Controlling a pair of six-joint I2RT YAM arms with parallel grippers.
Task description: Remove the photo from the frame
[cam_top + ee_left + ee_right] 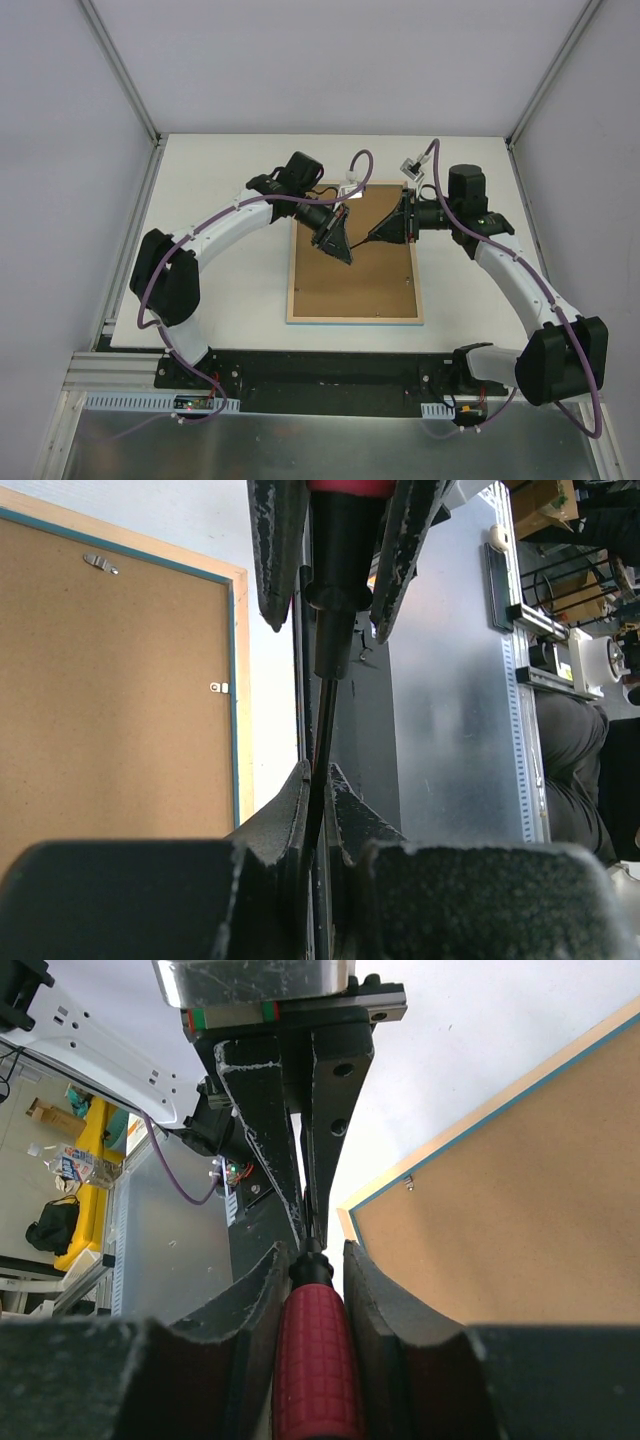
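Note:
The frame [292,290] lies face down on the white table, showing pale wood edges and a thin turquoise line. The plain brown backing board [350,285] fills it, so the photo is hidden. Above the board's far half, both grippers hold one screwdriver [362,243]. My right gripper [313,1260] is shut on its red handle [315,1360]. My left gripper [318,772] is shut on its thin black shaft [325,710]. In the top view the left gripper [343,252] and right gripper [380,237] face each other closely. The frame's edge [240,680] lies left of the left jaws.
Small metal clips [101,564] [219,688] [408,1184] hold the backing board in. The white table [220,200] surrounds the frame, with enclosure walls at the left, right and back. A black mounting plate [330,370] and a metal rail lie at the near edge.

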